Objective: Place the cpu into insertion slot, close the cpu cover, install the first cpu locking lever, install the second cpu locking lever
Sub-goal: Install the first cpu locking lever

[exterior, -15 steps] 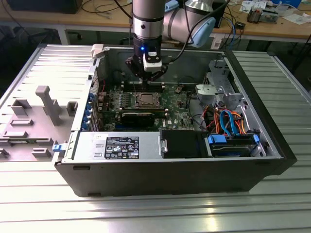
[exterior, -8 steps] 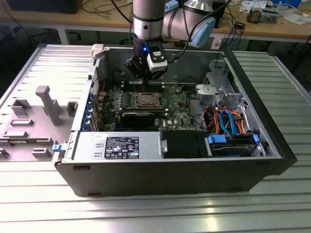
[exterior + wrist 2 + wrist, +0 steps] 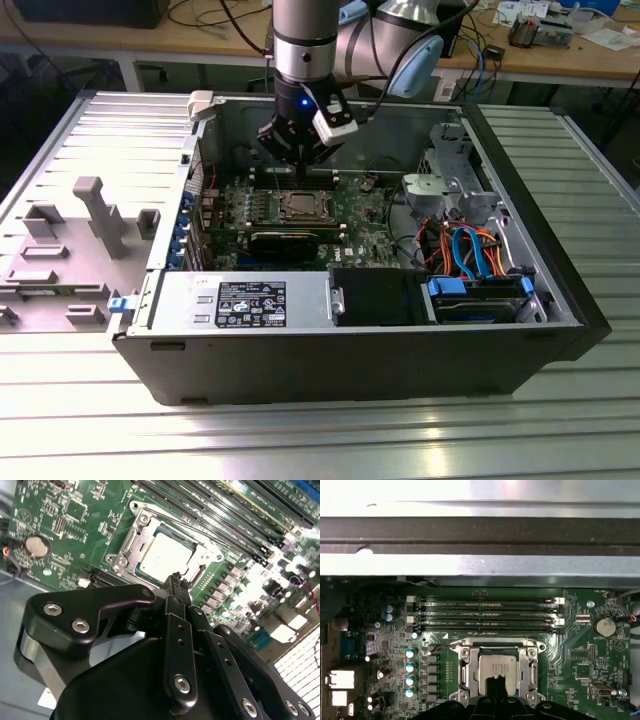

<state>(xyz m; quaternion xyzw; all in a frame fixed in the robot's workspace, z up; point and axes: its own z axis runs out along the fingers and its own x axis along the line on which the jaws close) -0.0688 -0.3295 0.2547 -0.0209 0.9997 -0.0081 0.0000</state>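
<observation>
One cpu (image 3: 497, 666) sits in the insertion slot (image 3: 492, 644) under the cpu cover (image 3: 525, 670), fingers (image 3: 495, 687) pressed together above it.

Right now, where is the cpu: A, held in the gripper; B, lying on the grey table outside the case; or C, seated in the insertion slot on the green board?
C: in the first wrist view the cpu sits inside the insertion slot, its silver top facing up.
</observation>
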